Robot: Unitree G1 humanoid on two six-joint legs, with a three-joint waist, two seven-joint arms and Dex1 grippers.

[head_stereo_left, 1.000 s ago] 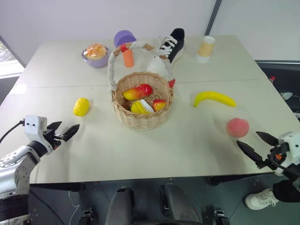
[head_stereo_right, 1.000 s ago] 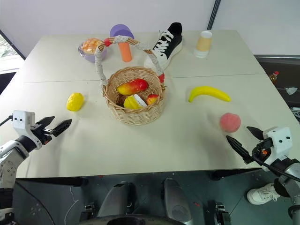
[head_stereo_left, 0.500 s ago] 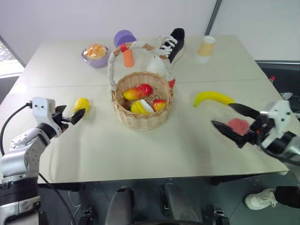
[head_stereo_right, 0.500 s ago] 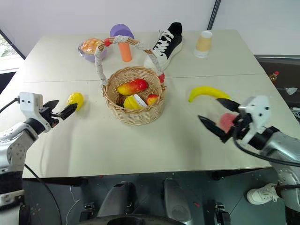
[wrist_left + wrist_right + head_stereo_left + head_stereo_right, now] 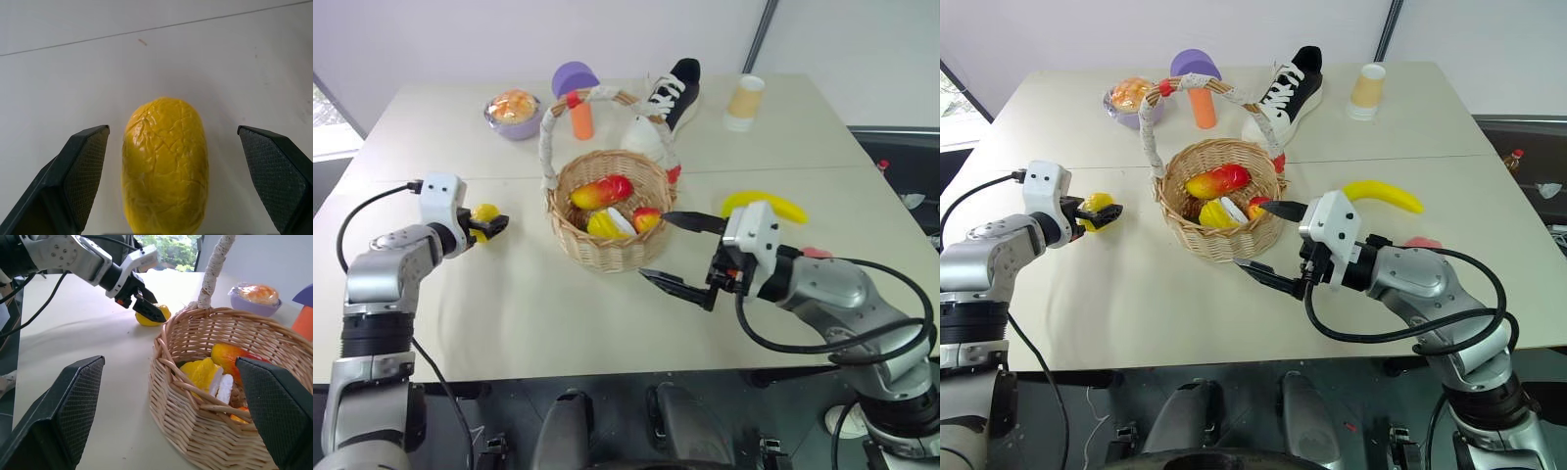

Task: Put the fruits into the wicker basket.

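Three fruits are lying outside the wicker basket (image 5: 610, 220) on the desk (image 5: 607, 313): the lemon (image 5: 165, 164) to its left, the banana (image 5: 766, 204) to its right, and the peach (image 5: 1423, 242), mostly hidden behind the right arm. Inside the basket a mango (image 5: 600, 192) and a few smaller pieces are already sitting. The step in hand looks like the pickup of the lemon. The left hand (image 5: 487, 224) is reaching in low, pointing forward and slightly down, with its two fingers spread wide to either side of the lemon and not touching it. Next, it is likely needing to push a little further, close on the fruit and lift it over the rim. The right hand (image 5: 677, 251) is hovering just beside the basket's near right wall, pointing across toward the left, its fingers wide apart and holding nothing. The handle (image 5: 1148, 117) is arching over the basket, something to clear on the drop.
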